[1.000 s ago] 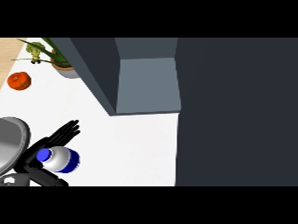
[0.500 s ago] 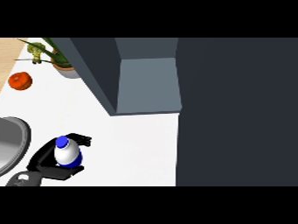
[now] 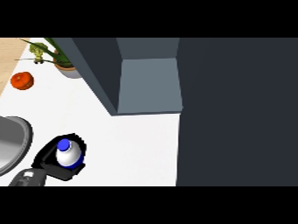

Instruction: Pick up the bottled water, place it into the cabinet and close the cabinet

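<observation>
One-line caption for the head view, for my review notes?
Hand curled round a blue-capped water bottle on the white counter, near the open cabinet.

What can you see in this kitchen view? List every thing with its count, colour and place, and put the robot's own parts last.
Bottled water: one, white with blue cap, lower left on the counter, in the hand.
Cabinet: one, dark grey-blue, upper middle to right.
Counter: one, white, across the middle.
Potted plant: one, green leaves in a grey pot, upper left.
Round fruit: one, orange-red, far left.
Grey curved object: one, left edge, identity unclear.
Left hand: one, black, fingers curled round the bottle, lower left.
Right hand: not visible.
</observation>
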